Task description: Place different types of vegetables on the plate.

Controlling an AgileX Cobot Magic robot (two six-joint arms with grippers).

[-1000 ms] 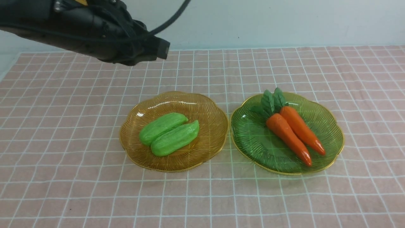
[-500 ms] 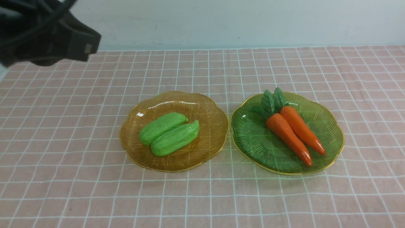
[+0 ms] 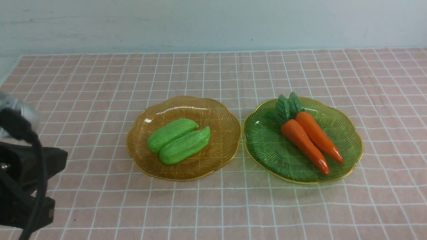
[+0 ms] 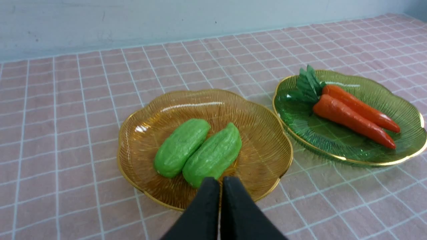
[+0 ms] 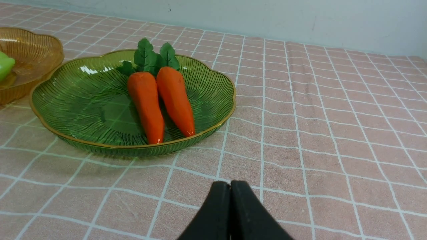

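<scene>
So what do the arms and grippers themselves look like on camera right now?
The left arm is black with a thick black cable and a grey metal fitting. The left gripper and right gripper each show two plain matte black tapered fingers, no markings.

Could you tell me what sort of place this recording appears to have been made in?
Probably a lab tabletop staged as a dining table: a pink checked tablecloth against a bare pale wall, with toy carrots and green gourds on glassy plates.

We see two green gourds lying side by side, touching, on the amber plate; two carrots lie together on the green plate; both plates rest on a pink checked cloth; the left arm shows at the near left edge.
</scene>
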